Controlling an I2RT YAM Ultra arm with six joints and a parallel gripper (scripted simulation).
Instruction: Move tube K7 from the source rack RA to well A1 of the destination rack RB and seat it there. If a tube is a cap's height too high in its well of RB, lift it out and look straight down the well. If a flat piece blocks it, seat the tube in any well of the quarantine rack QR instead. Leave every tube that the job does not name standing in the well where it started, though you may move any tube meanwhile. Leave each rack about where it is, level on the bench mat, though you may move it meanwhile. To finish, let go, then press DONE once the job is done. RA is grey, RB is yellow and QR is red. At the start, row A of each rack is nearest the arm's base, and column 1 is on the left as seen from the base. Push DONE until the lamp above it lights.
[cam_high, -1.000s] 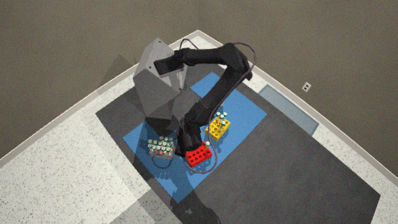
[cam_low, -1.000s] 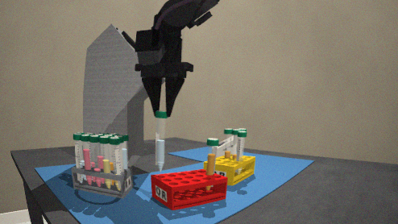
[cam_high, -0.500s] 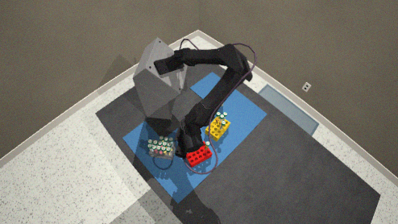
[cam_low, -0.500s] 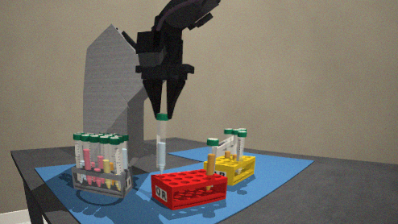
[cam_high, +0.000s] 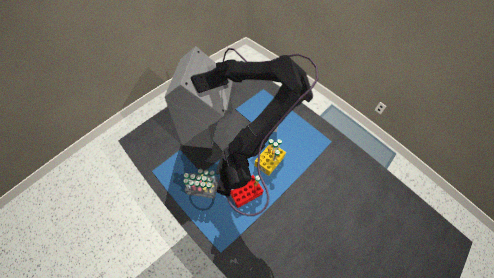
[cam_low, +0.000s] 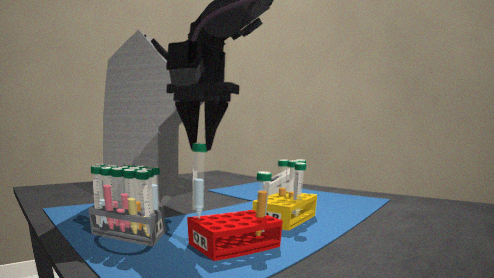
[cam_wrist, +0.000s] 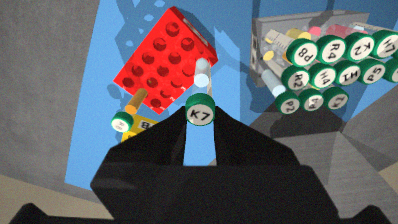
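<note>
The claw (cam_low: 201, 148) (cam_wrist: 200, 112) pinches K7 (cam_low: 199, 167) (cam_wrist: 200, 107) by its cap, the tube hanging upright near the red rack (cam_low: 235, 227) (cam_wrist: 165, 57) (cam_high: 246, 193). It looks light, stiff and smooth-walled; the cap seems the best hold, though its tip might swing on contact.

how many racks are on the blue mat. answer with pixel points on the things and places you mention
3: in the exterior view, the grey rack (cam_high: 204, 194) (cam_low: 159, 228) (cam_wrist: 280, 23) is left, the red rack (cam_high: 246, 193) (cam_low: 210, 231) (cam_wrist: 165, 70) front centre, the yellow rack (cam_high: 270, 162) (cam_low: 299, 206) (cam_wrist: 131, 128) right.

Red rack (cam_high: 246, 193) (cam_low: 235, 234) (cam_wrist: 165, 60), yellow rack (cam_high: 270, 160) (cam_low: 300, 215) (cam_wrist: 131, 136), green caps, plain blue mat (cam_high: 300, 137) (cam_low: 345, 202) (cam_wrist: 87, 110).
</note>
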